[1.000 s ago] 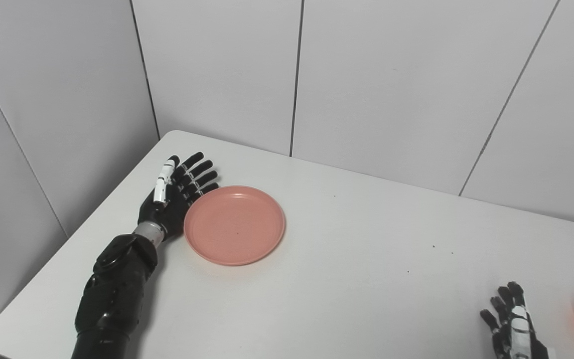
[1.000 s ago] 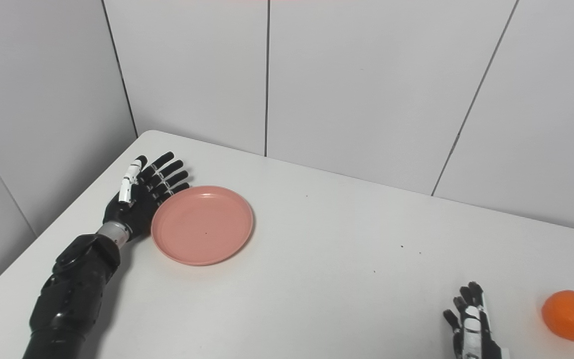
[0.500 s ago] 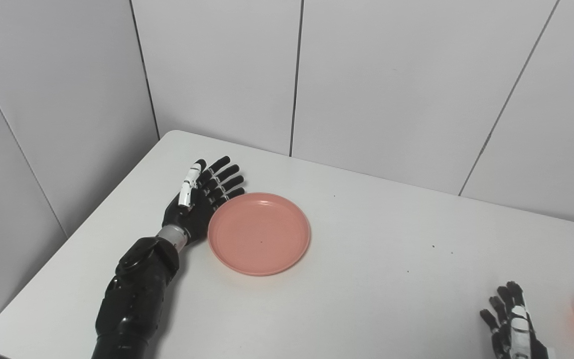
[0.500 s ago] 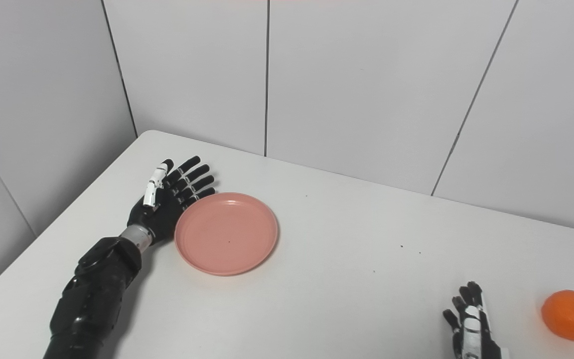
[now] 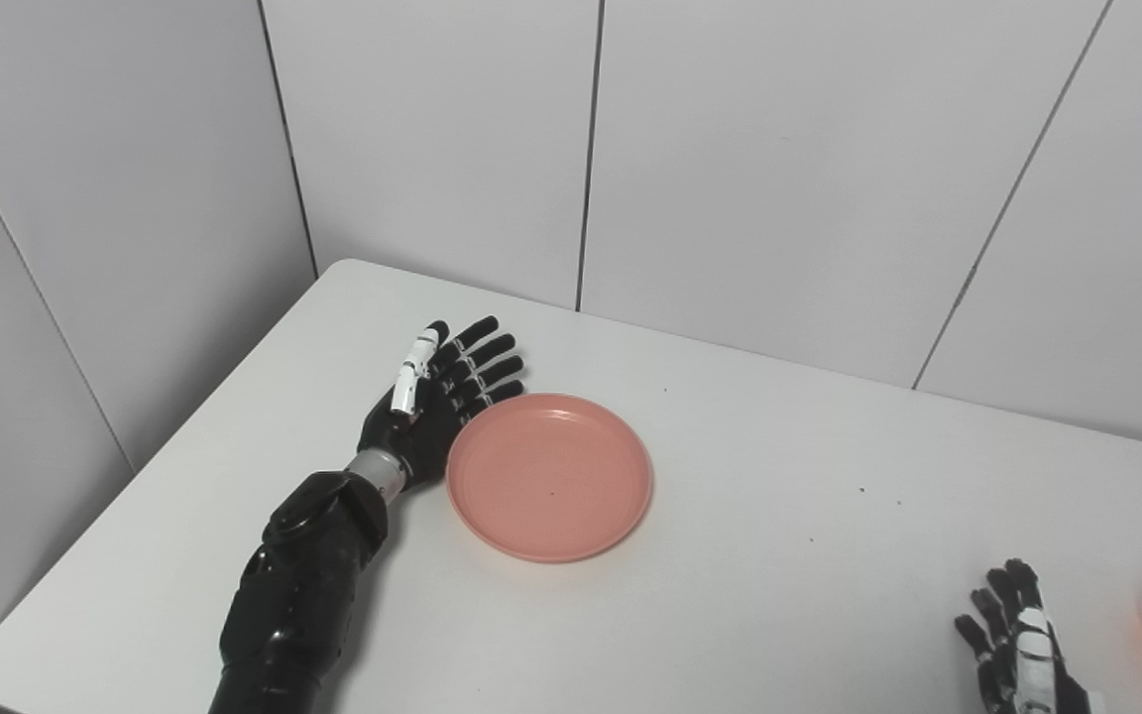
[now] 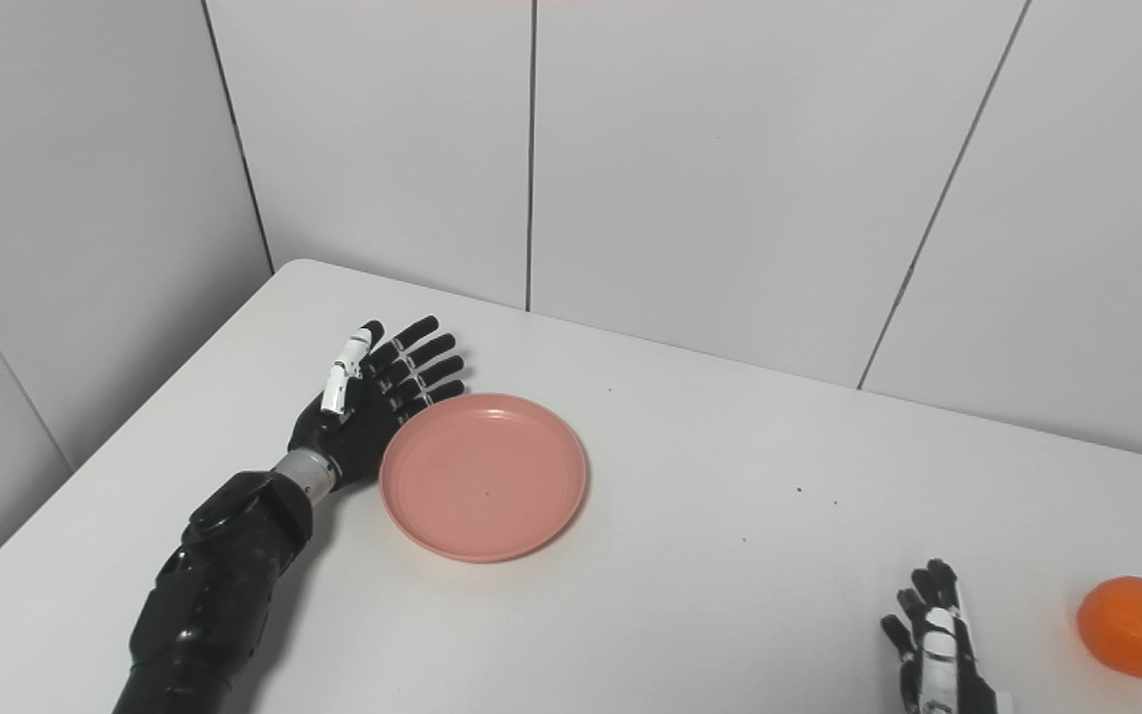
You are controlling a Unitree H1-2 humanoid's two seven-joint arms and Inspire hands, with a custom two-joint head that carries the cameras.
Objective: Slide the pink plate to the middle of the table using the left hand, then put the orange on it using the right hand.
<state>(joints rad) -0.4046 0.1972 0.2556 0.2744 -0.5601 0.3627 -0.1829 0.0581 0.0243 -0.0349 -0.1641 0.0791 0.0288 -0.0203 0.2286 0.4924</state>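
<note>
The left hand (image 5: 427,416) lies flat and extended, its fingers (image 5: 477,362) straight, slightly spread and pointing toward 1 o'clock, holding nothing. Its inner edge presses against the rim of the pink plate (image 5: 549,476) at the plate's 9 to 10 o'clock side; the lowest finger runs along the rim, and the white-tipped thumb sits on top, away from the plate. The black forearm comes up from the bottom edge at about 7 o'clock of the plate, lying low over the white tabletop (image 5: 779,595).

The pink plate rests flat and empty on the tabletop, left of the table's middle.

The right hand (image 6: 938,654) shows only partly at the bottom edge, around 5 o'clock in the scene, fingers upright and loosely apart, gripping nothing. Its palm is cut off by the frame.

The orange (image 6: 1136,627) sits on the tabletop just beside the right hand, at its 3 o'clock, apart from it and well away from the plate. The right eye view shows the whole fruit with its stem dimple; the left eye view catches only a sliver of it at the right edge.

Pale panelled walls (image 5: 779,149) stand behind the table.
</note>
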